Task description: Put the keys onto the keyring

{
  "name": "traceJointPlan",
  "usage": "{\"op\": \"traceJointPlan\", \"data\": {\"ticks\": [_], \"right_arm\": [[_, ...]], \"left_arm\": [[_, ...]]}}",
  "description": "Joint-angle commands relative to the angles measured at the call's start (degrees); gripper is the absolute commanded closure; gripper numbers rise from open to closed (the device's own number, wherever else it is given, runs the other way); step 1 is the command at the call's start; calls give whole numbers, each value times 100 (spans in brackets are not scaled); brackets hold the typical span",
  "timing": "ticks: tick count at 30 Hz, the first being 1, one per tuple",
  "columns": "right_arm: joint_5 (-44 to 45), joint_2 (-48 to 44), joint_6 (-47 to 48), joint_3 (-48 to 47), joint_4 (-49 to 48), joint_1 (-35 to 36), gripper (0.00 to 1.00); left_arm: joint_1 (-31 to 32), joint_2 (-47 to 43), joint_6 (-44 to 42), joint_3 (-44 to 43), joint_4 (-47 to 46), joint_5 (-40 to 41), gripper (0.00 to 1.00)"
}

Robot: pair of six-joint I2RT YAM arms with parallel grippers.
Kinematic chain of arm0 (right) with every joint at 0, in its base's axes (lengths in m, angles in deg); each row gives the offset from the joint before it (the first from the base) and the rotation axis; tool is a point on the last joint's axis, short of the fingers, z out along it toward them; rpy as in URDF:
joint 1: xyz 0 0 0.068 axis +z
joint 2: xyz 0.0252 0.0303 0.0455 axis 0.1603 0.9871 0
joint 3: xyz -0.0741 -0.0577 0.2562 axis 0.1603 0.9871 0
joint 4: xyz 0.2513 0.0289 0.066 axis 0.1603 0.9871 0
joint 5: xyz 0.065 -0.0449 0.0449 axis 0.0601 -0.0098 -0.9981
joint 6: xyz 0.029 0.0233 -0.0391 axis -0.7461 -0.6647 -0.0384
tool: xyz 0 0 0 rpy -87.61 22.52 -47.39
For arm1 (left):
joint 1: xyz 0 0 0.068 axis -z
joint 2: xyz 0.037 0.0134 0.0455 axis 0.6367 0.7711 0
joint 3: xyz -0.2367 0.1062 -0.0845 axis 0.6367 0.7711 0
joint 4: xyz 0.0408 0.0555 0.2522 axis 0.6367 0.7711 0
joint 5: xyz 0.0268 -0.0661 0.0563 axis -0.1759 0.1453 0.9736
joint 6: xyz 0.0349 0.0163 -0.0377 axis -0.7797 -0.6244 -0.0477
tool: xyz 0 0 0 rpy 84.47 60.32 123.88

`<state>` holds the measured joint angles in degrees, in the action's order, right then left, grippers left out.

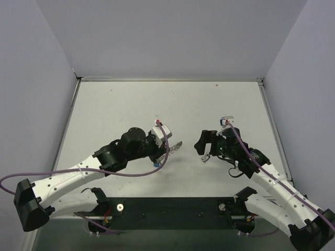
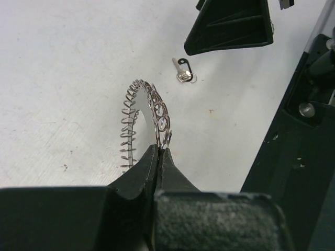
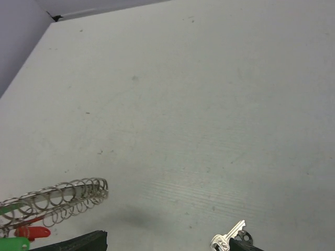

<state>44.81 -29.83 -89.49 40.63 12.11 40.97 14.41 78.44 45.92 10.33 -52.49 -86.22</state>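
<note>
White matte table, pale grey walls around. The left gripper pinches the keyring, its long axis pointing toward the wide-open right gripper.

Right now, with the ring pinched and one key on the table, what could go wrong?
The left gripper pinches the floppy keyring by a thin edge, so it may slip or sag. The loose key lies flat on the table near the open right gripper; a grasp may push it away rather than lift it.
</note>
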Motion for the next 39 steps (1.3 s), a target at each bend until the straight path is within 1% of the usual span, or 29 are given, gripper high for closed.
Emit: {"op": "traceJointPlan", "data": {"ticks": [1,3,4,10,15,20,22,25,26,27,31,32,34,35,39], "right_arm": [[580,251,-278,-295,631,-107,2],[738,471,-322,-356,807,-195,2],[808,576,-391,-374,982,-213,2],[712,1288,-489,-480,1362,-345,4],[686,1482,-480,-480,1388,-380,5],[642,1623,-471,-453,1388,-494,5],[449,1693,-471,-471,1380,-564,6],[282,1912,-454,-489,1380,-661,13],[229,2061,-454,-523,1380,-696,18],[194,2149,-445,-541,1362,-705,19],[-183,2571,-419,-638,1362,-749,30],[-263,2694,-418,-647,1353,-749,35],[-412,2844,-453,-656,1362,-749,37],[-439,2888,-471,-647,1345,-749,41],[-457,3055,-524,-594,1310,-775,46]], "left_arm": [[281,-325,-318,-233,42,1135,100],[326,-387,-309,-189,60,1338,100],[361,-413,-466,-189,77,1531,100],[633,-343,-625,-216,244,2366,100],[818,-299,-713,-181,262,2683,100],[854,-404,-766,-119,148,2798,100],[854,-378,-766,-128,139,2807,100],[862,-273,-757,-154,183,2737,100],[871,-247,-766,-163,200,2719,100],[871,-203,-766,-189,201,2693,100],[863,-132,-757,-207,236,2631,100],[871,-123,-766,-198,236,2631,100],[862,-114,-766,-198,227,2596,100],[862,-97,-766,-198,227,2587,100],[862,-62,-766,-189,227,2552,100]]}}
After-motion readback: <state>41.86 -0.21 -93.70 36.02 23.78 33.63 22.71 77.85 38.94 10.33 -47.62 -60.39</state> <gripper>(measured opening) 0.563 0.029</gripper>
